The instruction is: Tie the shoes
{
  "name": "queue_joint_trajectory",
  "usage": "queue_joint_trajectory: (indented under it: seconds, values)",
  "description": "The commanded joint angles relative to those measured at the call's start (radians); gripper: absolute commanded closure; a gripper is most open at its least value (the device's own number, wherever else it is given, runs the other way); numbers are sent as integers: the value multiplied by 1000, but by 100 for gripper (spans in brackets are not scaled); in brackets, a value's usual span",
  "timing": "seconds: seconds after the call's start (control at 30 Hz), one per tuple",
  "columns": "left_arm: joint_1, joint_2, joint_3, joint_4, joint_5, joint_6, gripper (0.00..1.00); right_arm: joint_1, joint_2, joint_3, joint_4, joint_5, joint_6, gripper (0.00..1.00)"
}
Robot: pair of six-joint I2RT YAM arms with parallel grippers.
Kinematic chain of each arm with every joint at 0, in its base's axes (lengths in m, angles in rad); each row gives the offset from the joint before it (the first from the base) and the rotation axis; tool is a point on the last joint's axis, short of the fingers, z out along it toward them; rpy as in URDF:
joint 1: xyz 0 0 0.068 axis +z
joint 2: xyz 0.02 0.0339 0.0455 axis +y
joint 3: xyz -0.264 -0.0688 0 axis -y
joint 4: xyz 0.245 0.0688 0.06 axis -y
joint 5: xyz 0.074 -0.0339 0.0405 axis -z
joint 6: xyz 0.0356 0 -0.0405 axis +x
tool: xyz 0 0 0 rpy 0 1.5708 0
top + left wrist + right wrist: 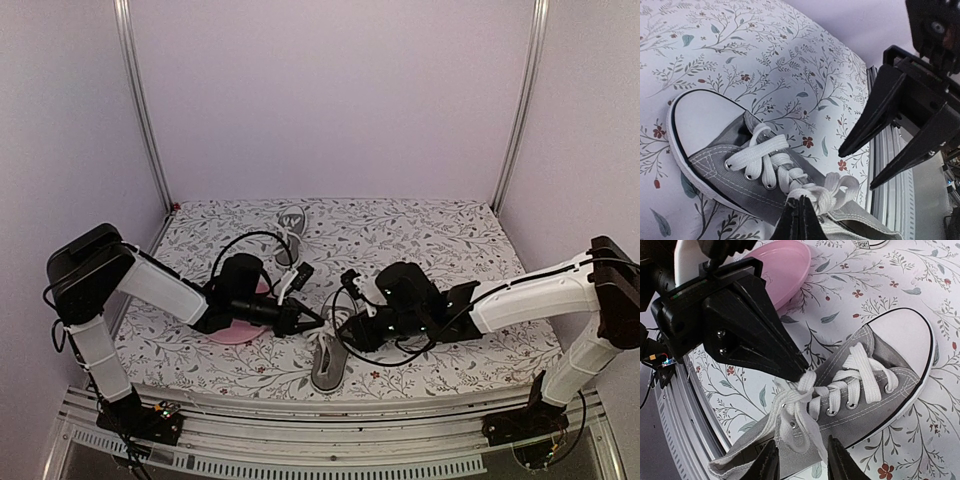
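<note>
Floral desk (pixel 450 230): left gripper (pixel 799 205) clamped on the grey sneaker's (pixel 875 410) white lace (pixel 860 375); right gripper (pixel 802 456) narrowly parted beside the sneaker's laces.

My white-shelled arms (pixel 165 285) have black joints and thin black cables (pixel 240 238) looping loose. My left gripper (pixel 802 372) is a black plastic wedge with two silver screws (pixel 719 333); left of it, perhaps a lit circuit board (pixel 660 361).
</note>
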Motion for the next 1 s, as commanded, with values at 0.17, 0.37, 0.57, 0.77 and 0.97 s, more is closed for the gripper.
queue_joint_trajectory:
  seconds: [0.17,0.37,0.57,0.77,0.97]
  values:
    - [-12,-4,-14,24,11,-3,100,30,52,87,-28,27,-85,68]
    - [-12,-4,-12,24,11,-1,100,34,78,100,-41,33,-90,70]
    - [-14,-4,-12,24,9,-3,100,36,99,108,-57,51,-94,74]
    - [-13,-5,-16,25,-10,-3,100,36,95,106,-68,79,-88,92]
    - [-15,-15,-29,8,-76,-8,100,36,68,75,-80,80,-73,98]
